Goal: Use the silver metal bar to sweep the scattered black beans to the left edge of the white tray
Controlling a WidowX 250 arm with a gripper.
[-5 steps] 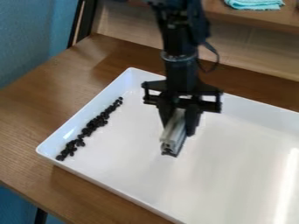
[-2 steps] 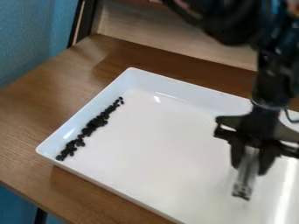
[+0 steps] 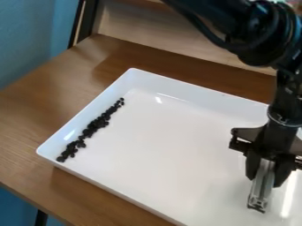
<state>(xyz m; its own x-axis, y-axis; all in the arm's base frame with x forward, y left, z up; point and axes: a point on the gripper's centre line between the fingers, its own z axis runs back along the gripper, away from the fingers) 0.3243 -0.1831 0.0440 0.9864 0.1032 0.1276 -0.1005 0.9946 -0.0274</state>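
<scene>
The gripper (image 3: 266,173) hangs over the right part of a white tray (image 3: 171,134), shut on a grey, metallic-looking bar (image 3: 262,186). The bar points down, slightly tilted, its lower end near the tray floor; whether it touches cannot be told. Small black pieces (image 3: 96,125) lie in a narrow line along the tray's left wall, well away from the gripper.
The tray's raised rim (image 3: 133,70) surrounds its floor, and it rests on a brown wooden table (image 3: 35,119). A blue wall (image 3: 26,35) stands at the left, and a pale wooden panel (image 3: 141,26) runs behind the table.
The arm has moved from the tray's middle to its right side, carrying the grey bar with it, lastly a little further right and down. The black pieces have stayed put.
</scene>
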